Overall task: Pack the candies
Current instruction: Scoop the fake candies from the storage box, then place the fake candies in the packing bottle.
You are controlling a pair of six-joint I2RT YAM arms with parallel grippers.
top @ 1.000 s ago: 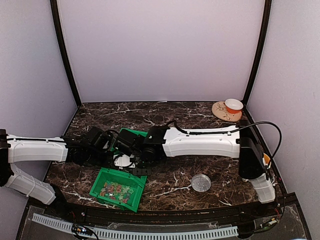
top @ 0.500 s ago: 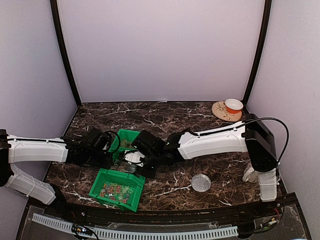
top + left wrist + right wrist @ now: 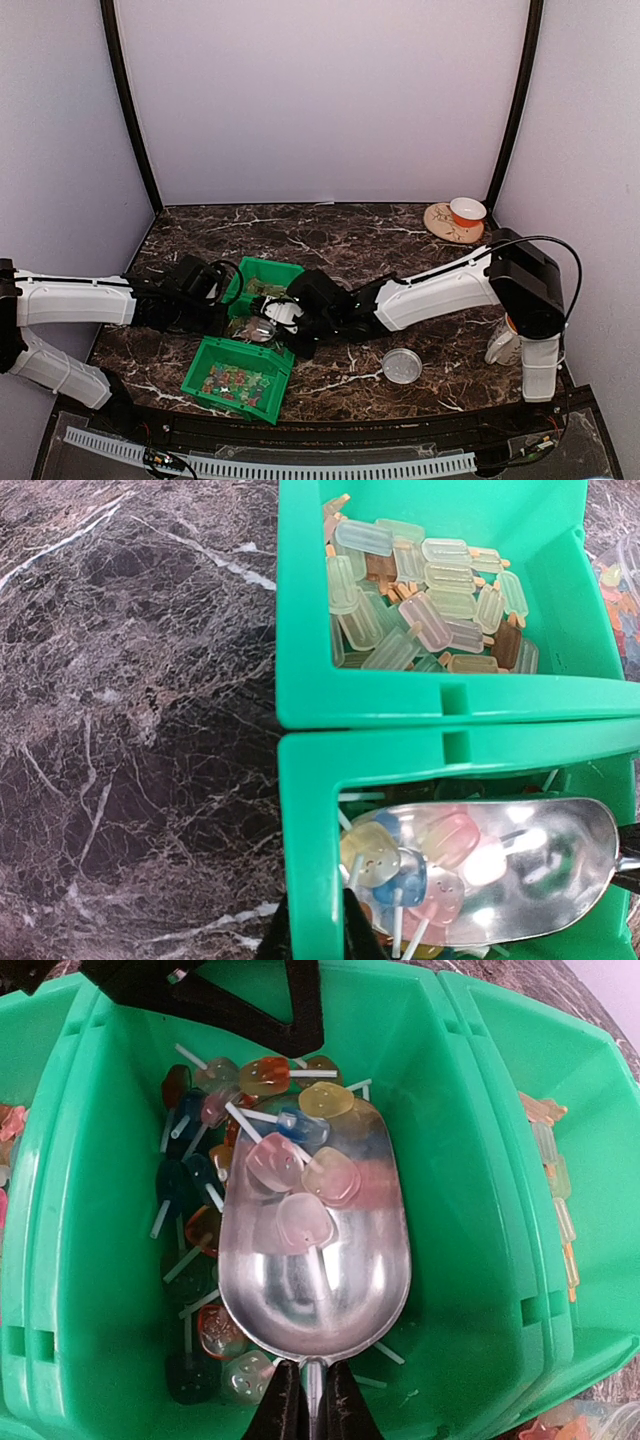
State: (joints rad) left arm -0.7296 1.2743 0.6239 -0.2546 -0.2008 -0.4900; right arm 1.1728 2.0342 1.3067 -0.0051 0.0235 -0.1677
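Candies: tiny mixed red/orange/green pieces, in the near bin at the front-left of the tabletop. Not touched by either arm.

Middle bin, just behind it: lollipops, some loose on the bin floor, a handful lying in the metal scoop. Scoop bowl is inside the bin, mouth toward the left arm.

Right hand: clamped narrow on the scoop handle.
Left hand: fingers straddle the middle bin's wall, pinched on it.

Far bin: touches the middle bin wall to wall and holds pale popsicle-shaped sweets.

Surface: dark brown marble, white veining, glossy. A clear round dish sits alone right of the bins, near the front edge. A plate with an orange-and-white cup on it sits in the far right corner, well apart from the bins.

Room: plain pale lilac walls on three sides, black posts at the back corners.
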